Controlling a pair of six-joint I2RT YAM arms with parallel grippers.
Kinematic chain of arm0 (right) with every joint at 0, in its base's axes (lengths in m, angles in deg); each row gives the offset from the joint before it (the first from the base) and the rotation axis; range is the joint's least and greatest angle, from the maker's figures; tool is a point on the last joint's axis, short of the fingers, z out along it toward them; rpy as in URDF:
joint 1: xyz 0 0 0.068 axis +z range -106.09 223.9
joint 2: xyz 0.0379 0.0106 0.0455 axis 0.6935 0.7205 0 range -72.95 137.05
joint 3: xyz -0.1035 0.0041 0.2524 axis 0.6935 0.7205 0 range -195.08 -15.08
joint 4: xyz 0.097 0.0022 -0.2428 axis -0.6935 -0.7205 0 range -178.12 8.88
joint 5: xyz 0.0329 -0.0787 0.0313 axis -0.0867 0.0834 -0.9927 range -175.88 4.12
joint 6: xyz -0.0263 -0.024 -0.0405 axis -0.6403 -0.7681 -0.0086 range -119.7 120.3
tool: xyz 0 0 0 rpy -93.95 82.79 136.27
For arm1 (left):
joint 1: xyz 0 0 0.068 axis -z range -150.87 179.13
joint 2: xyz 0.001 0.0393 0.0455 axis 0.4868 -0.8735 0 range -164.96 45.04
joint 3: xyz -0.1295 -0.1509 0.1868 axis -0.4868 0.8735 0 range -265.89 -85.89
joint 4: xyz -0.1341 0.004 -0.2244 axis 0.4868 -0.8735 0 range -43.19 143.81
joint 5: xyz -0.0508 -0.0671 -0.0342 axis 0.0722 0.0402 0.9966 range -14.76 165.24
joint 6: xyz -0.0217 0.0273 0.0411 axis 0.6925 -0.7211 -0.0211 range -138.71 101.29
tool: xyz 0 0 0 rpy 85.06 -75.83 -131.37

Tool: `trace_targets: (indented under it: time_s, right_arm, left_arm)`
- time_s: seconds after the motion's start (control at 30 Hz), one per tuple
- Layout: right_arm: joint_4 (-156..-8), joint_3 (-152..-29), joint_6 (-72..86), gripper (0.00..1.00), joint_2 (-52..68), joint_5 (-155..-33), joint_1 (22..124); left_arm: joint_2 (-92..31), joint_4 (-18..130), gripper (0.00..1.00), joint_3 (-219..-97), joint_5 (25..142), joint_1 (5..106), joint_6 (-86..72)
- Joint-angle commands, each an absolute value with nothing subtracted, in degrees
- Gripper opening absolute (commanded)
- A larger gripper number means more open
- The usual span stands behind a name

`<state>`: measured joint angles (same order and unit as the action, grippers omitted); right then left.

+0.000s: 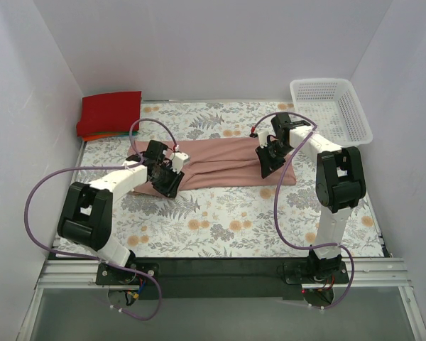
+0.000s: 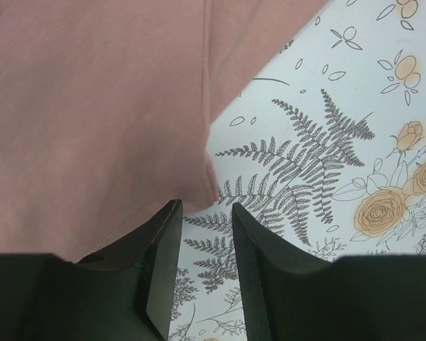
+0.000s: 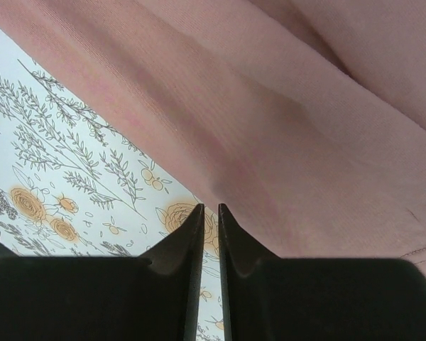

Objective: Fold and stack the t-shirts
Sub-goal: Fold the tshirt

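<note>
A dusty pink cloth t-shirt [image 1: 220,163], folded into a long band, lies across the middle of the floral-patterned surface [image 1: 220,220]. At the band's left end, the left gripper [image 1: 169,172] has its jaws apart. Only flowered cloth shows between them, and the shirt's corner [image 2: 199,202] sits just at their tips. At the band's right end, the right gripper [image 3: 210,206] has its jaws almost together with a thin slit between. Their tips meet the shirt's lower edge, and I cannot tell whether they pinch it. A folded red t-shirt [image 1: 110,112] lies at upper left and a white lattice basket [image 1: 355,117] at upper right.
</note>
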<state>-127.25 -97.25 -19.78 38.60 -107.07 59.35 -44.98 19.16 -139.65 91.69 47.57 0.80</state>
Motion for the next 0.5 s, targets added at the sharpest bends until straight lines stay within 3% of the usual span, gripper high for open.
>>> trace_targets:
  time_s: [0.0,0.17,0.27,0.37,0.47]
  right_arm:
    - [-126.56,-97.17,-20.18,0.18,39.02,-107.94,59.11]
    - [-126.65,-97.09,-20.18,0.18,38.76,-107.5,59.11]
    - [-126.56,-96.56,-20.44,0.18,38.58,-107.5,59.02]
    - [-126.56,-96.21,-20.62,0.18,38.5,-107.24,58.85]
    - [-126.56,-95.94,-20.88,0.18,38.41,-107.33,58.67]
  left_arm:
    - [-44.61,22.16,0.34,-138.45,89.31,48.81,2.2]
    - [-47.59,25.33,0.31,-136.78,85.96,49.78,2.3]
    - [-48.56,25.6,0.21,-135.73,84.91,50.13,1.68]
    - [-48.04,24.11,0.03,-135.55,84.99,50.22,0.72]
    - [-46.63,20.51,0.0,-137.82,84.56,50.14,-0.16]
